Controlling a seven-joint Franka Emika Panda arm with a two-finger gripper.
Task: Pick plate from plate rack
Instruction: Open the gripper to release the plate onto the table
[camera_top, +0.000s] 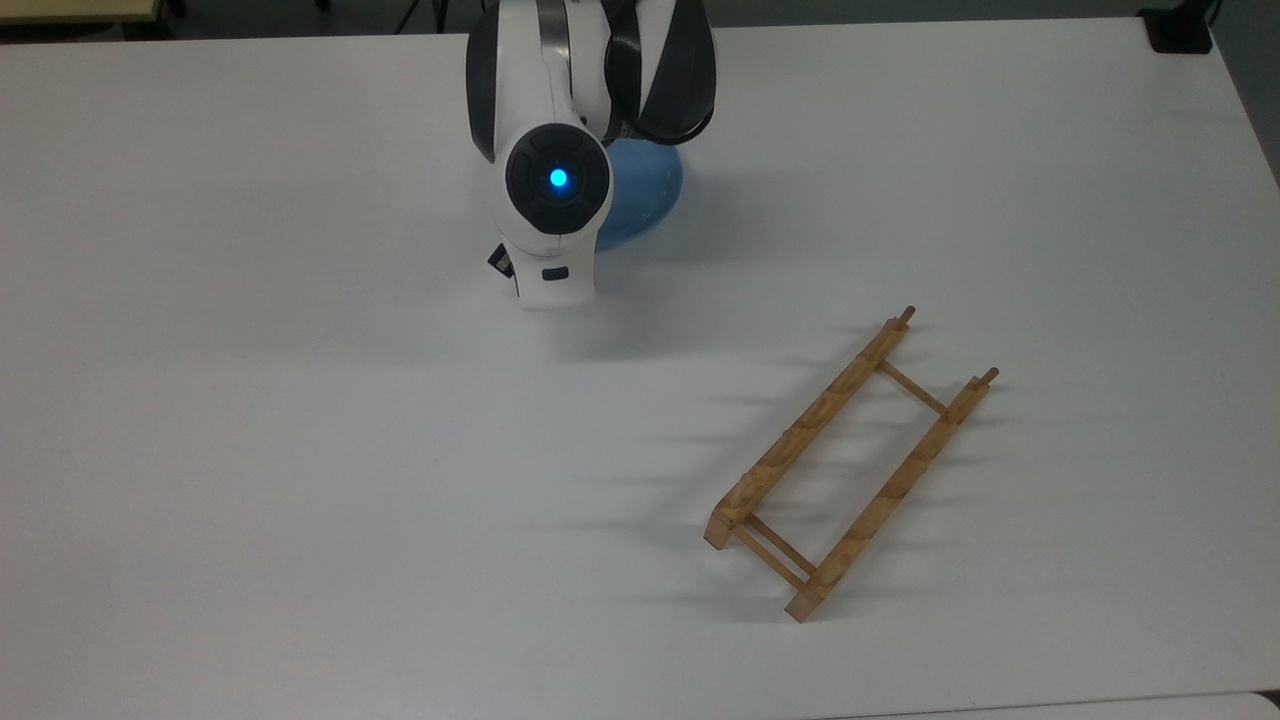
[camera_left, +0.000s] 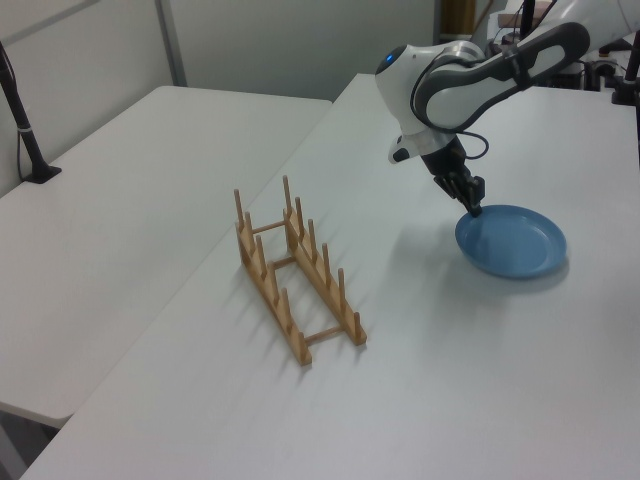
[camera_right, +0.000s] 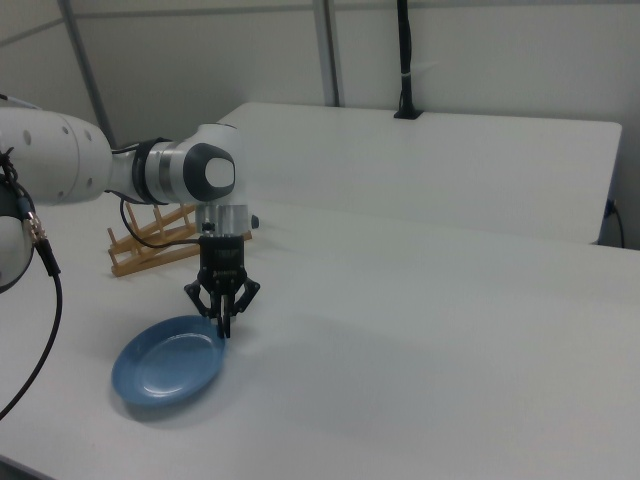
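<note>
- Your plate (camera_left: 511, 241) lies flat on the white table (camera_top: 300, 450), right side up, with nothing in its blue dish.
- In the left view it sits toward the far right of the table, well apart from the rack (camera_left: 296, 272); in the right view the plate (camera_right: 168, 361) is near the front left and the rack (camera_right: 160, 243) lies behind the arm.
- From the top view, the arm (camera_top: 560, 150) covers much of the plate (camera_top: 645, 195), leaving a blue arc showing on the top view's right of the wrist.
- The rack (camera_top: 850, 465) stands empty on its two rails, pegs upright, no dish in any slot; in the top view it lies toward the lower right, angled across the table.
- Your claw (camera_right: 224, 322) points down at the plate's rim, on the edge nearest the rack in the left view (camera_left: 473, 207).
- In the right view the two fingers (camera_right: 217, 316) come together at the rim, tips nearly meeting, so the claw looks closed on the plate's edge.
- A black post (camera_left: 22, 120) stands on the neighbouring table at the left view's left.
</note>
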